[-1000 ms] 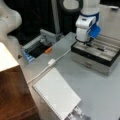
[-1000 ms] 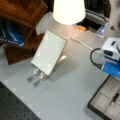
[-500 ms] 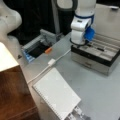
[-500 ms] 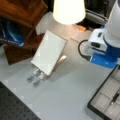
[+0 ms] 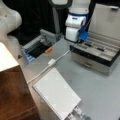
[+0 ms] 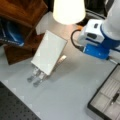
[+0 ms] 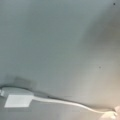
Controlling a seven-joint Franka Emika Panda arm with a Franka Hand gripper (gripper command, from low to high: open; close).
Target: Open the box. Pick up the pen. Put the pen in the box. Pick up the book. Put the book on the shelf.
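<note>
Since a second before, the arm (image 5: 75, 22) had drawn back from over the box (image 5: 96, 56) toward its near-left corner, and in a front view its blue-and-white wrist (image 6: 96, 41) had slid left, away from the box (image 6: 107, 98). Everything else lay as before.

Relative to the box, the shelf (image 5: 11, 82) stood far to the left in a front view, dark brown with a pale top. The grey surface (image 5: 100, 90) carried the box, whose lid stood raised behind the divided tray. The book (image 5: 56, 96), white and spiral-bound, leaned on a metal stand (image 5: 77, 113) below and left of the box, not on the shelf. A white cable (image 5: 53, 61) ran left from the box's corner, an orange object (image 5: 48, 50) beyond it. The pen (image 5: 100, 49) lay inside the box, in a tray slot.

The claw itself did not show clearly; whether it was released or clenched I cannot tell. The wrist view showed only bare surface and the cable (image 7: 60, 101).
</note>
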